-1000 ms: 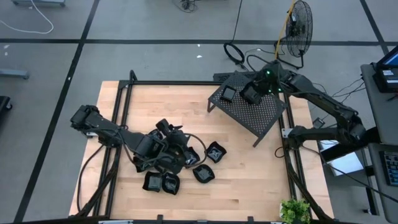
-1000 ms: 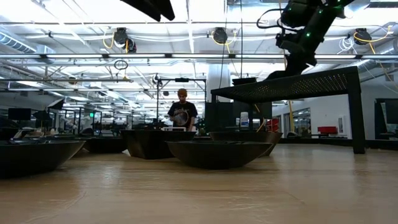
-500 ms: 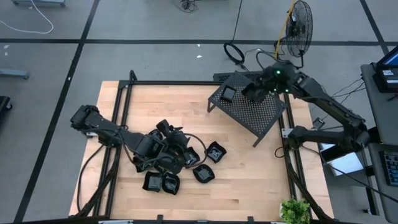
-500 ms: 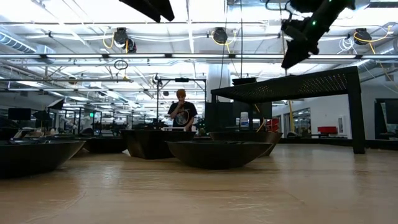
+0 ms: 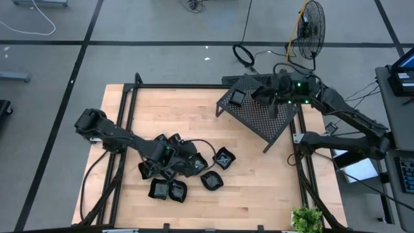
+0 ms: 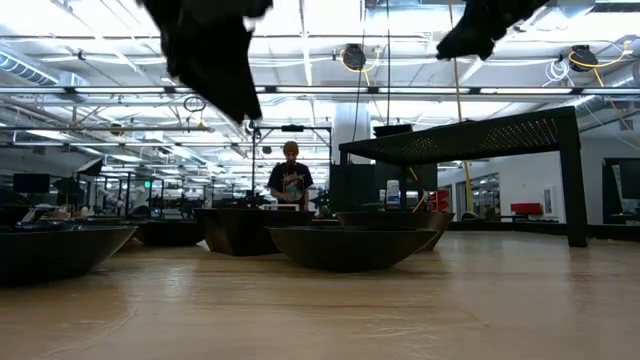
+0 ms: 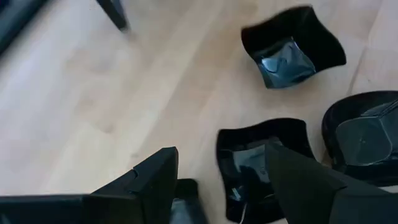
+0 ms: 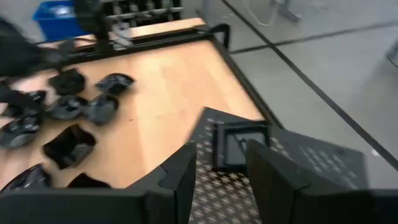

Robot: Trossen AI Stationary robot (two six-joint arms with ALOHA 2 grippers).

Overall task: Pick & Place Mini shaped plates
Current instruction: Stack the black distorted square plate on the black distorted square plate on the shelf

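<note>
Several mini shaped plates (image 5: 211,180), glossy black, lie in a cluster on the wooden table's near left part, resting on their bases. My left gripper (image 7: 217,186) hangs open above the cluster (image 5: 178,158). A wavy square plate (image 7: 264,155) shows below, partly between its fingers, and nothing is held. One square plate (image 5: 238,98) rests on the black perforated rack (image 5: 265,120) at the far right. My right gripper (image 8: 221,174) is open above the rack (image 5: 259,96), just right of that plate (image 8: 236,143) and clear of it.
The rack stands on legs (image 6: 575,180) above the table. A black frame rail (image 5: 126,116) runs along the table's left side. A fan (image 5: 312,29) and cables lie beyond the far edge, and a plant (image 5: 305,219) stands at the near right. A person (image 6: 291,185) stands far behind.
My right gripper has risen off the rack top; the square plate stays on the rack. My left gripper has come down toward the cluster of plates and shifted slightly right.
</note>
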